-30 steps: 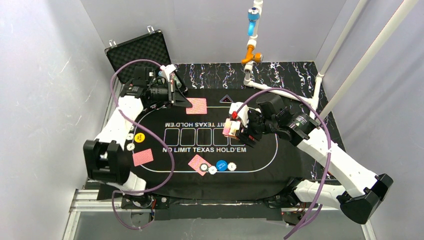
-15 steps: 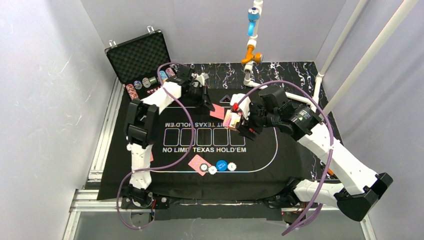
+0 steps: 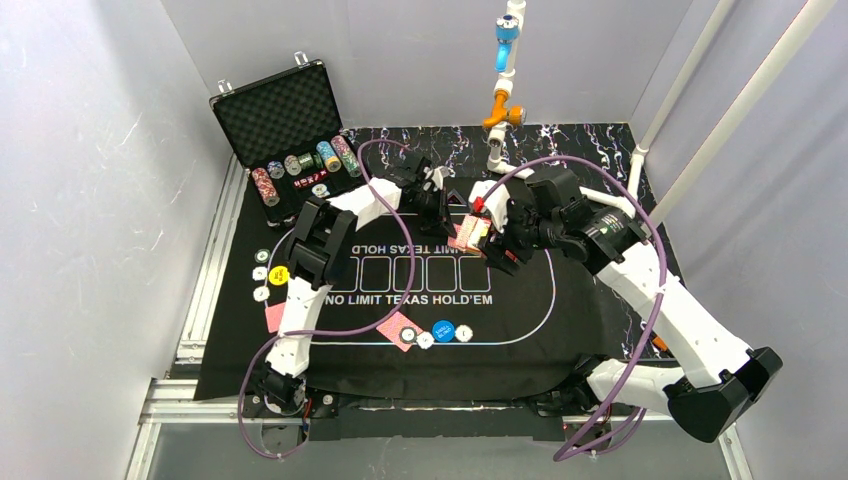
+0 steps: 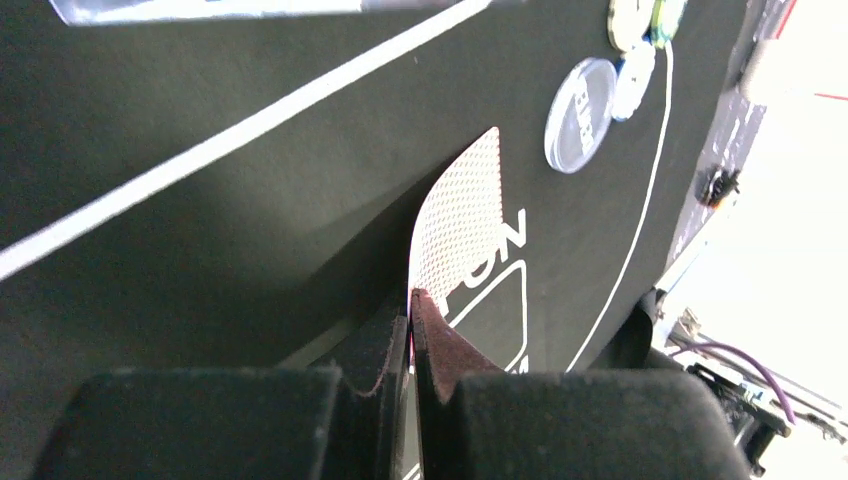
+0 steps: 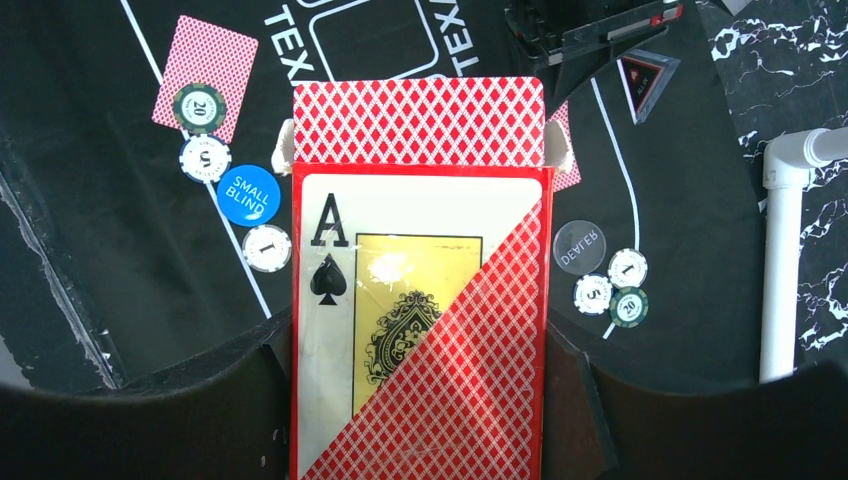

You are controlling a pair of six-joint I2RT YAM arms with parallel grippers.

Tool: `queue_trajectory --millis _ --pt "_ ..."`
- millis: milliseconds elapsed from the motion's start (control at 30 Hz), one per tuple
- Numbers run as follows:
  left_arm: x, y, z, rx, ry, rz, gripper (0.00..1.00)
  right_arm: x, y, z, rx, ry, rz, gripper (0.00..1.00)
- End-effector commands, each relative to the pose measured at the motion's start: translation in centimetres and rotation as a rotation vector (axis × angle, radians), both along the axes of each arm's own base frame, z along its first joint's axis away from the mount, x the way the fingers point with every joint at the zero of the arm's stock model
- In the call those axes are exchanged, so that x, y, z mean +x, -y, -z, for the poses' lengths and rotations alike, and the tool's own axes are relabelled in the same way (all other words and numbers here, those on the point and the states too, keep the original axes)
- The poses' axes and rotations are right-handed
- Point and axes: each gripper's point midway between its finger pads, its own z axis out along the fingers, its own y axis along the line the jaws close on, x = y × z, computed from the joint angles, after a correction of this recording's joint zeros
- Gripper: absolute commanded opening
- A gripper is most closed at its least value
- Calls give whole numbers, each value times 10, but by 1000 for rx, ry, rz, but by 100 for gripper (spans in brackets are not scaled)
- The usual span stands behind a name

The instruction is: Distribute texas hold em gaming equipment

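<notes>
Two arms hung over the far half of the black mat [image 3: 500, 365], which covered most of the table. The foam-lined case [image 3: 275, 115] lay open at the far left corner, with rows of striped chips [image 3: 300, 165] in its base. The right gripper [image 3: 492, 243] was clamped across the sides of the deck box [image 5: 420, 300], holding it above the mat. The left gripper [image 4: 411, 305] was pinched tight on one red-backed card [image 4: 455, 220], near the box. A blue Small Blind button [image 5: 247, 195] lay by the oval's near line.

Glossy deck box [image 5: 420, 300] — matt mat [image 3: 520, 300]
</notes>
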Motion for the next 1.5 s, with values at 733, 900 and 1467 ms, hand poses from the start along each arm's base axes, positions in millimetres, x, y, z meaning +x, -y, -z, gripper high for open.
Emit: queue_trajectory --millis 733,900,1467 --pt "22 72 8 2 143 7 3 -1 12 -21 22 31 22 1" --pt "17 86 11 -11 145 34 6 -4 15 -21 22 28 24 1" --pt "2 66 -42 -5 215 50 67 -18 20 -21 56 15 26 1"
